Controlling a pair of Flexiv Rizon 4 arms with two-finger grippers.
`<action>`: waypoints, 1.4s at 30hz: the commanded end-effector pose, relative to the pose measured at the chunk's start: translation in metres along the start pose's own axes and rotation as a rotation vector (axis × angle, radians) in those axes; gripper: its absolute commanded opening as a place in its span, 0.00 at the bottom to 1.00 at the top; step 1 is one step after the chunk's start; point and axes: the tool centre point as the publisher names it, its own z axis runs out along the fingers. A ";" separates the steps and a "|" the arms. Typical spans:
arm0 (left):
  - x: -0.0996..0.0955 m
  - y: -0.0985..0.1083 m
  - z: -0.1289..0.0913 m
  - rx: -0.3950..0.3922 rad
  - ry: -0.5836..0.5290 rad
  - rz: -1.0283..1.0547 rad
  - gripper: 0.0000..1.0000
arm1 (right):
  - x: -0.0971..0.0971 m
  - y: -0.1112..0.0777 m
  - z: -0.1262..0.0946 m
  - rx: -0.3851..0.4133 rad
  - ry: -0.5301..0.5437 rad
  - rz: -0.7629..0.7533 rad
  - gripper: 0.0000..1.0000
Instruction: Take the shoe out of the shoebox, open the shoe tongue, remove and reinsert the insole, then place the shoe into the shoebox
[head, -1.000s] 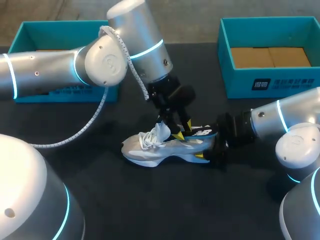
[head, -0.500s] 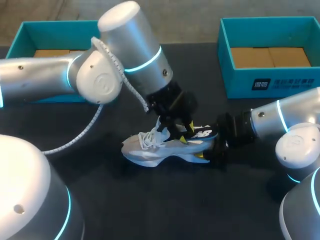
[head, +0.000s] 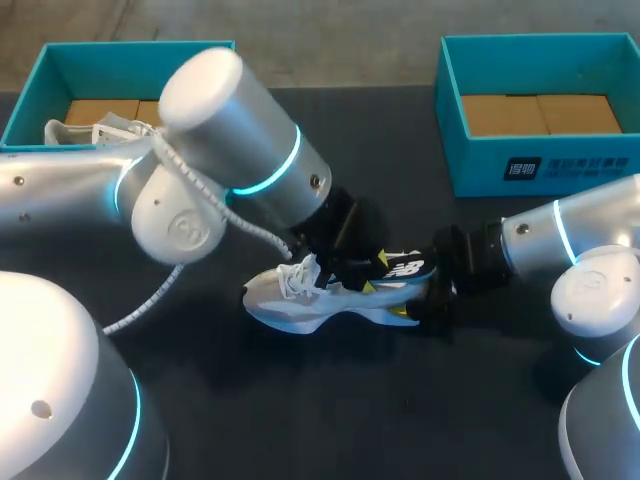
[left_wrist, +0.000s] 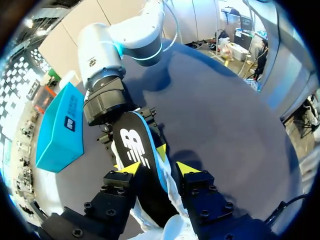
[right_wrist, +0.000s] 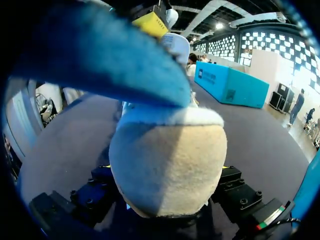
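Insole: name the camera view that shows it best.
Left wrist view: the insole lies face-on, gripped between the left hand's yellow tips. Head view shows only its end poking from the shoe; right wrist view, just its blue underside up close.

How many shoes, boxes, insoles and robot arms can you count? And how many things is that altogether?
Shoes: 2 (table shoe, boxed shoe)
Blue boxes: 2 (left box, right box)
Insole: 1
Robot arms: 2 (left arm, right arm)
Total: 7
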 end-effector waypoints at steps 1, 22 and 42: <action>0.006 0.000 0.003 0.006 -0.088 0.001 0.42 | 0.000 -0.002 0.004 0.002 -0.001 -0.001 0.00; -0.015 0.005 0.025 -0.010 -0.172 -0.025 0.46 | 0.000 -0.002 0.004 0.002 -0.001 -0.001 0.00; -0.016 0.013 0.025 0.005 -0.160 -0.042 0.00 | 0.000 -0.002 0.004 0.002 -0.001 -0.001 0.00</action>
